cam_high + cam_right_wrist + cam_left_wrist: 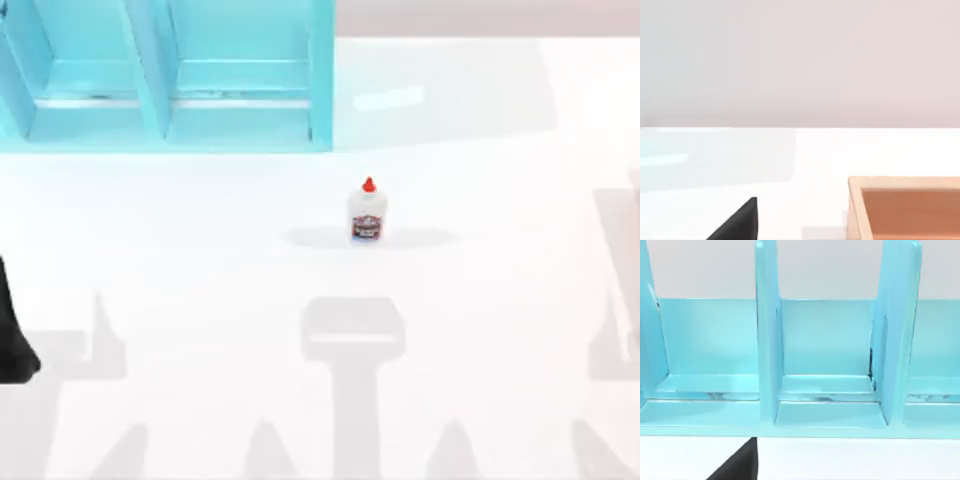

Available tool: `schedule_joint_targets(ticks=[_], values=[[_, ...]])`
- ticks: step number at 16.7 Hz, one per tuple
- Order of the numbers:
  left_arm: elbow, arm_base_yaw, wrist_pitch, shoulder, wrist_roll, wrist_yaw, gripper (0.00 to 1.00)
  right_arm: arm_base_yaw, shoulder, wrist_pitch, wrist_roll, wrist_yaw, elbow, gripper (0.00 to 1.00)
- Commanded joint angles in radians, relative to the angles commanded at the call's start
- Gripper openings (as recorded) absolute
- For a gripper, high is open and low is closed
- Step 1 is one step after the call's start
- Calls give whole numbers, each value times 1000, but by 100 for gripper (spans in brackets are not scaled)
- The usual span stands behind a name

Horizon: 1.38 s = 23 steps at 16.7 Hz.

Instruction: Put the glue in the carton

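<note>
Left arm: a dark part of it [14,335] shows at the table's left edge, nearer than the glue and well apart from it; parked
Left fingers: one black fingertip [737,462] pokes into the left wrist view low over the table; whether the pair is apart or together, I cannot tell
Right fingers: one black fingertip [737,222] shows in the right wrist view over the white table; apart or together, I cannot tell
Table: white and smooth [200,260], with grey shadows of the rig falling across its near half
Glue: small white squeeze bottle [368,212] with a red-orange pointed cap and a dark blue-and-red label, standing upright on the table near the middle, untouched, well apart from both arms
Carton: open orange-brown box [905,207], seen in the right wrist view resting on the table; its rim is pale and its inside darker; how it lies relative to the glue cannot be told
Shelf unit: light blue rack [170,75] with upright dividers, beyond the glue and to its left, at the far left of the table; in the left wrist view its compartments [825,360] face the camera
</note>
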<state>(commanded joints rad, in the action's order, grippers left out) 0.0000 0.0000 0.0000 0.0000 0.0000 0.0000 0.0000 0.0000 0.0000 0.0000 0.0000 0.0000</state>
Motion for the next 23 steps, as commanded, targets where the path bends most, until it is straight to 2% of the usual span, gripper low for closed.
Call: schedule_joint_targets(ticks=[5, 9, 14, 23], values=[[0, 0, 0, 0, 0, 0, 100, 23, 57, 37, 0, 23, 19, 100], [0, 0, 0, 0, 0, 0, 100, 105, 267, 175, 0, 109, 89, 100], [0, 0, 0, 0, 0, 0, 100, 269, 684, 449, 0, 279, 230, 100], [0, 0, 0, 0, 0, 0, 100, 637, 1621, 1066, 0, 663, 547, 100]])
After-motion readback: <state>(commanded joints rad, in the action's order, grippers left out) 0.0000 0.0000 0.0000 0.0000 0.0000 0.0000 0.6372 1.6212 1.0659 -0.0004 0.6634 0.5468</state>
